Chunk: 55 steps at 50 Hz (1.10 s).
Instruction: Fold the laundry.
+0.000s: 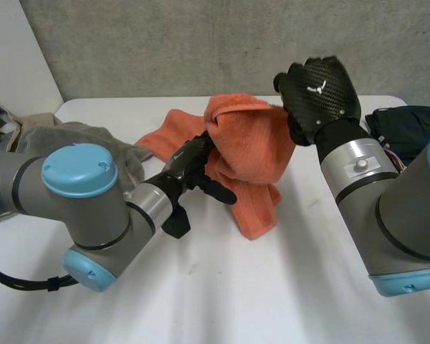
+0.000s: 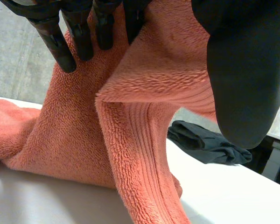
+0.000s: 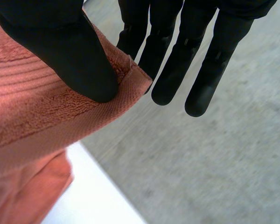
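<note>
Head view — looks to be the opening-out step: holds the orange towel (image 1: 247,154) bunched and lifted between both arms, only its lower folds trailing on the worktop (image 1: 222,287). Grips it near the middle with the left robot hand (image 1: 192,161) and carries a top corner higher with the right robot hand (image 1: 319,86), raised well above the left. To do this well, draw the two apart until the hem between them runs taut, then lower the cloth flat onto the bare worktop in front. Steer clear of the grey cloth (image 1: 93,140) lying behind the left arm and the dark garment (image 1: 405,122) beside the right arm.

Left wrist view: clamps a thick fold of towel between fingers (image 2: 65,46) and thumb (image 2: 242,79). Lets the rest hang from under the palm down to the worktop. Better to work this grip out along the edge toward a second corner than to pull from inside the bunch.

Right wrist view: nips the hemmed corner between the thumb (image 3: 60,51) and the nearest finger, right at the thumb's tip. Holds the other fingers (image 3: 196,70) straight and off the cloth. Probably a thin hold — pull gently, without any jerk, or risk losing the corner
</note>
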Available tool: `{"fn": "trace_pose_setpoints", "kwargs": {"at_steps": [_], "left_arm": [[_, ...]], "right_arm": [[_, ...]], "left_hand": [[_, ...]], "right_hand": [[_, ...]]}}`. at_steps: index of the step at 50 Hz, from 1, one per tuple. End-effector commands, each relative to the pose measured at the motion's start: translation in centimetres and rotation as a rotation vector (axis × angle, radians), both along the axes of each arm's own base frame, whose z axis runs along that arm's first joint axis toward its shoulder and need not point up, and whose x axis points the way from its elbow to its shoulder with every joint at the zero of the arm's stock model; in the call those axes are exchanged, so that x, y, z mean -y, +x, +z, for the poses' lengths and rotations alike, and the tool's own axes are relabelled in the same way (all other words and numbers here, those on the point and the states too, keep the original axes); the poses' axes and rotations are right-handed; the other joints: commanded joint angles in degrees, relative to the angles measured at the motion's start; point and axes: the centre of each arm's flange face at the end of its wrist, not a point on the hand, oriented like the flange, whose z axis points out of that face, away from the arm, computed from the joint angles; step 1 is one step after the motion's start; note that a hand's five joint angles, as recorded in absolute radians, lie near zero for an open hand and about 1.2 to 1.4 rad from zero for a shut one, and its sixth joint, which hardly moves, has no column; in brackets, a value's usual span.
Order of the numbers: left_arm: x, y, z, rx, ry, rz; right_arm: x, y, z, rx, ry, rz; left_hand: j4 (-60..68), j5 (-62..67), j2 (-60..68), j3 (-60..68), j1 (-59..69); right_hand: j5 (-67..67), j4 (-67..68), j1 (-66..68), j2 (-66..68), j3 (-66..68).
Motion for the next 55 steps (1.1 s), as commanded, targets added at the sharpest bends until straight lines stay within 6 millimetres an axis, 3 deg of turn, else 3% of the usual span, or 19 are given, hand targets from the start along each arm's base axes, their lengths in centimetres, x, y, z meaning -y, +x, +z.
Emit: {"fn": "trace_pose_setpoints", "kwargs": {"at_steps": [1,6,11,16,21,26,32,37,45,55], "left_arm": [[-0.4,0.5,0.3,0.002,0.005,-0.004],[-1.6,0.6,0.2,0.025,0.032,-0.04],[-4.6,1.4,-0.7,0.113,0.192,-0.11],[-6.8,3.3,0.7,0.182,0.3,-0.13],[-6.9,6.3,3.0,0.229,0.29,-0.075],[-4.1,9.7,4.6,0.279,0.159,0.037],[1.3,10.7,3.8,0.314,0.018,0.116],[5.0,9.8,1.2,0.35,0.022,0.13],[9.2,7.7,-1.9,0.384,-0.009,0.172],[12.7,5.7,-2.5,0.389,-0.125,0.29]], "right_arm": [[0.4,-0.5,2.1,0.078,-0.118,-0.014],[0.1,-0.9,4.0,0.08,-0.147,-0.004],[-0.6,-1.2,6.3,0.051,-0.174,0.018],[-0.9,-1.5,7.5,-0.01,-0.213,0.025],[-1.0,-1.9,7.9,-0.08,-0.24,0.021],[-1.2,-2.1,8.0,-0.108,-0.212,0.042],[-3.1,-1.7,9.6,-0.089,-0.233,0.104],[-5.5,-2.0,12.7,-0.035,-0.303,0.135],[-8.4,-2.8,16.1,0.018,-0.35,0.185],[-10.5,-3.4,17.8,0.035,-0.37,0.225]], "left_hand": [[-1.67,-2.76,-2.0,-2.31,-1.77],[-1.67,-2.76,-2.0,-2.31,-1.77],[-1.67,-2.76,-2.0,-2.31,-1.77],[-1.67,-2.76,-2.0,-2.31,-1.77],[0.9,-0.19,0.56,0.25,0.79],[-0.44,-1.52,-0.77,-1.08,-0.54],[-1.67,-2.76,-2.0,-2.31,-1.77],[-1.67,-2.76,-2.0,-2.31,-1.77],[-1.67,-2.76,-2.0,-2.31,-1.77],[-1.67,-2.76,-2.0,-2.31,-1.77]], "right_hand": [[13.27,11.18,15.03,11.92,11.64],[13.27,11.18,15.03,11.92,11.64],[13.27,11.18,15.03,11.92,11.64],[13.27,11.18,15.03,11.92,11.64],[13.27,11.18,15.03,11.92,11.64],[13.27,11.18,15.03,11.92,11.64],[13.27,11.18,15.03,11.92,11.64],[13.27,11.18,15.03,11.92,11.64],[13.27,11.18,15.03,11.92,11.64],[13.27,11.18,15.03,11.92,11.64]]}}
